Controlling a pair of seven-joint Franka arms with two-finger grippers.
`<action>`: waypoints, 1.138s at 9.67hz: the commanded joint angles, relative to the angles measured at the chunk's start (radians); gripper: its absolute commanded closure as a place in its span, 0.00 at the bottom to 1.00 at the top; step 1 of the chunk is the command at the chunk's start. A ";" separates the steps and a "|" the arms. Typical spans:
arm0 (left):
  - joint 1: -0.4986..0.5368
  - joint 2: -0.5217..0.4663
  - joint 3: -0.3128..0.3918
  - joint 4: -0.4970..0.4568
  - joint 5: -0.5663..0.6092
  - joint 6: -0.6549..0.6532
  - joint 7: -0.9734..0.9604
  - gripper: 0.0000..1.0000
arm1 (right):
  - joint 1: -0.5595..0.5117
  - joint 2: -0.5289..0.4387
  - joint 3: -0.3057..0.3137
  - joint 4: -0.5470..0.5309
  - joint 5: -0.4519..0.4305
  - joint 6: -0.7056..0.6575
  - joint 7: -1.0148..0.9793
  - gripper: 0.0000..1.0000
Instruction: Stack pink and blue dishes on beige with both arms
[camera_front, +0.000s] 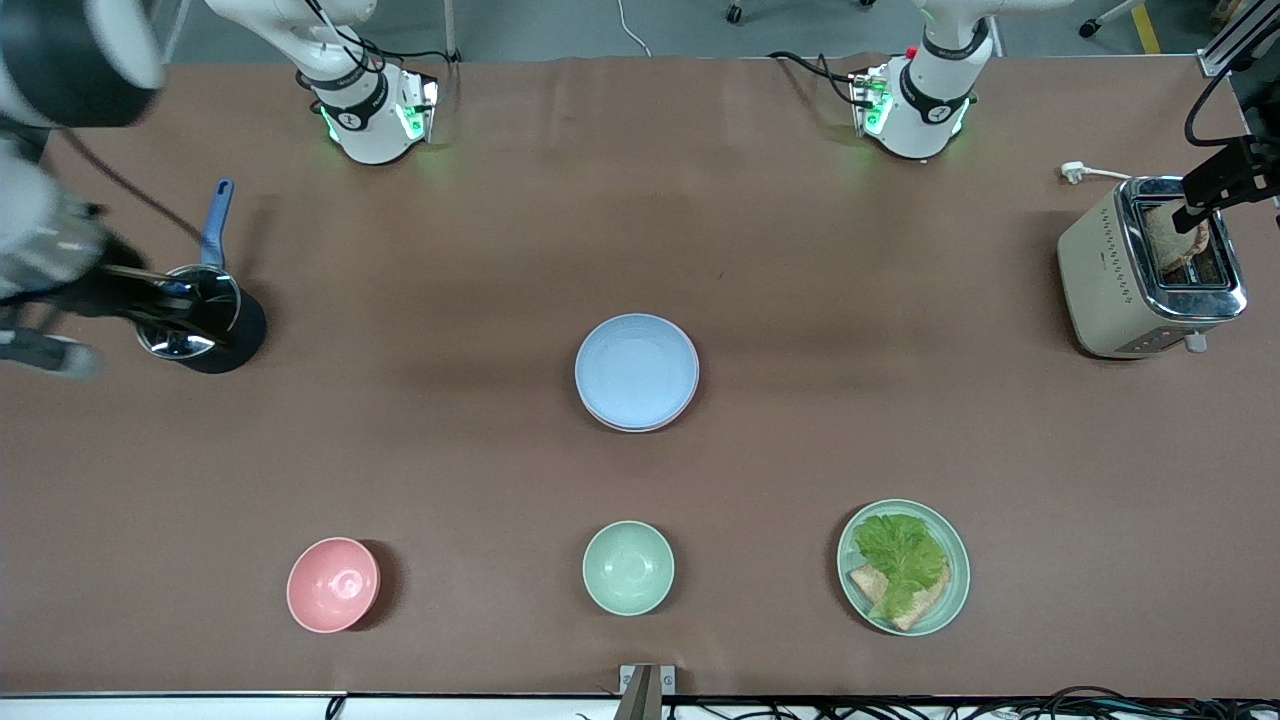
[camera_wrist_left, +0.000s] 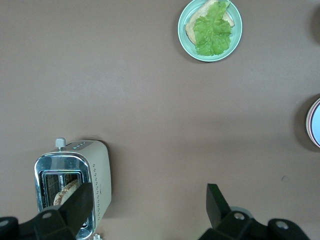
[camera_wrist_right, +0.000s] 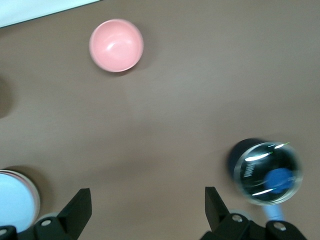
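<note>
- While the blue plate (camera_front: 637, 368) is stacked at mid-table, a pink rim shows beneath it.
- Left gripper (camera_wrist_left: 150, 202) is held wide open, empty, over the toaster (camera_front: 1150, 268).
- Right gripper (camera_wrist_right: 147, 205) is held wide open, empty, over the saucepan (camera_front: 190, 310).

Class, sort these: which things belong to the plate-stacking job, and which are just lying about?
Job: blue plate atop pink plate; open left gripper over toaster; open right gripper over pot.
Lying about: toaster, pot, pink bowl, green bowl, lettuce plate.
</note>
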 joint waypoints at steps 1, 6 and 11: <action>0.006 0.001 -0.014 -0.022 -0.014 -0.030 -0.042 0.00 | 0.012 -0.081 -0.100 -0.008 -0.011 -0.058 -0.126 0.00; 0.007 0.004 -0.039 -0.025 -0.048 -0.030 -0.065 0.00 | 0.007 -0.114 -0.135 -0.014 0.003 -0.079 -0.200 0.00; 0.007 0.004 -0.054 -0.025 -0.016 -0.024 -0.056 0.00 | -0.028 -0.114 -0.122 -0.017 0.041 -0.098 -0.206 0.00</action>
